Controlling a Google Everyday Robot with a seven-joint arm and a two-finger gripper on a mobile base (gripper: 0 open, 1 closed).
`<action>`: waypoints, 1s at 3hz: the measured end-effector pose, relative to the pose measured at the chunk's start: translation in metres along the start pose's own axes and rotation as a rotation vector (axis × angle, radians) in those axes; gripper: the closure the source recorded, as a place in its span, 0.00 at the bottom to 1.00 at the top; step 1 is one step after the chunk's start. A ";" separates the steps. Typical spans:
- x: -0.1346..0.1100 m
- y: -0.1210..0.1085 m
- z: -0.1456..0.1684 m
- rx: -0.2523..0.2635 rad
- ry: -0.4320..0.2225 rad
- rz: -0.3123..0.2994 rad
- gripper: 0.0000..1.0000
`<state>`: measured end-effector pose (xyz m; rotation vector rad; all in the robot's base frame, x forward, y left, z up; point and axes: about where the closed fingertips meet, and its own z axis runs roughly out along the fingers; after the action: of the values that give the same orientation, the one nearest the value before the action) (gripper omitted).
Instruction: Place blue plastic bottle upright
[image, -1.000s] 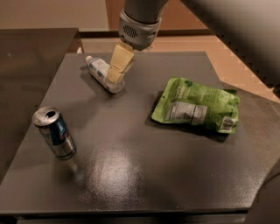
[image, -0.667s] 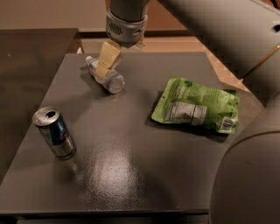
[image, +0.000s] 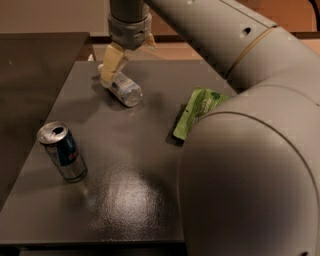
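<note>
Camera view: only one view.

The blue plastic bottle lies on its side at the far left of the dark table, not far from the back edge. Its cap end points away toward the back and its bottom points toward the camera.

The gripper hangs down from the wrist at the bottle's cap end. I can't tell if it is touching the bottle or just clear of it; the spot where they would meet is hidden. The jaws are released, not clenched on the bottle. The bottle is not upright yet, so the task is not done.

A drink can stands at the front left, well apart from the bottle. A green bag lies to the right, partly hidden behind the big arm.

Risks, as judgements:
- The bottle is round and on its side, so a push that isn't a clean grab would likely roll it, maybe toward the back or left edge.
- A hold near the cap end is off-centre, so the body could swing or slip out during the lift.
- The plastic is smooth and light, so a weak squeeze could let it twist while it is tipped up.
- If it is let go before its bottom sits flat, it would likely topple again.
- The can and bag look too far away to be hit.
</note>
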<state>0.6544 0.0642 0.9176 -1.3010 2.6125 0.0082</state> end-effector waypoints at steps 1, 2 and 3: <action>-0.012 -0.015 0.013 0.011 0.019 0.040 0.00; -0.026 -0.021 0.026 0.010 0.030 0.061 0.00; -0.038 -0.013 0.035 -0.003 0.036 0.055 0.00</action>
<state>0.6937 0.0903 0.8924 -1.2417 2.6783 -0.0027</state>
